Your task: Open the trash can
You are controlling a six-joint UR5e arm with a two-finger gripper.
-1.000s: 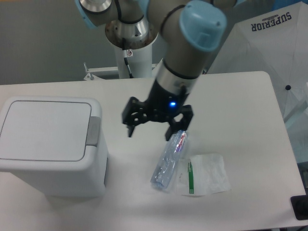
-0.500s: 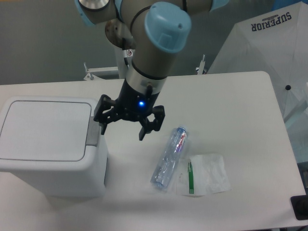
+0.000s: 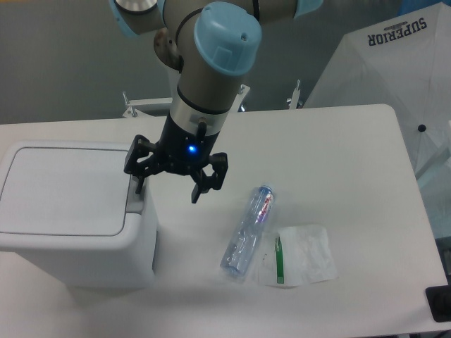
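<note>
clear plastic bottle point(image 3: 246, 234) lying on white table point(image 3: 338, 155); crumpled wrapper point(image 3: 296, 257) beside it

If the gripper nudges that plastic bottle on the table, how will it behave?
The plastic bottle lies on its side, so it would probably roll. It looks clear and empty, so likely light and easily shoved. Its lower end sits against the plastic bag, which might drag along.
</note>
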